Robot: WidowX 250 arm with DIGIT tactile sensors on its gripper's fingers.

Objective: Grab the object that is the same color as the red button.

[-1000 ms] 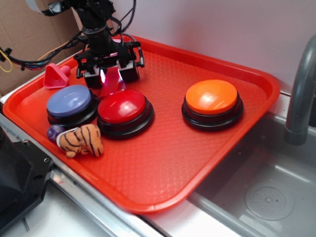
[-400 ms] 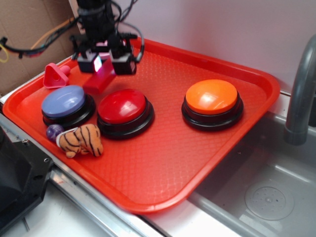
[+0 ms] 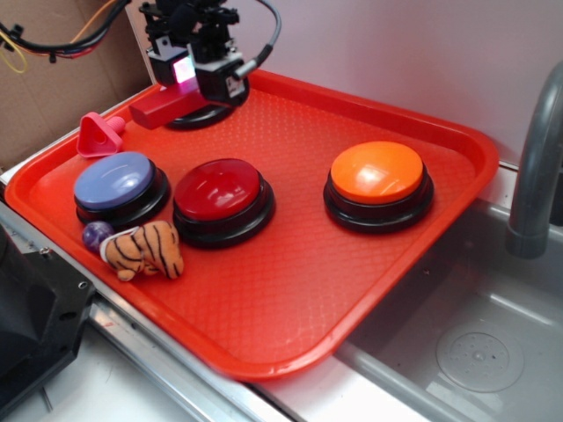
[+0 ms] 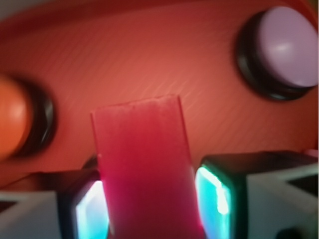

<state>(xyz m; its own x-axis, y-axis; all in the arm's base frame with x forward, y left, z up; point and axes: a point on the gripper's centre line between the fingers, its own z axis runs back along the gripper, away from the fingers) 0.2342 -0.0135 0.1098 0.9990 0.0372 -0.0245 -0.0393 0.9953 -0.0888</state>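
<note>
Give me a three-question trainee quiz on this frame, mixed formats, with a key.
1. True or false: the gripper is shut on the red block.
2. Which button sits nearest the toy tiger: A orange button, B red button, C blue button?
3. Fill in: the pink funnel-shaped piece lies on the red ____.

Key: 1 true, the block is clamped between the fingers and held above the tray. 2 C. 3 tray.

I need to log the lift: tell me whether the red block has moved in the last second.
Yes. The red block, held in the gripper, has risen and gone back, away from the red button toward the tray's far rim.
</note>
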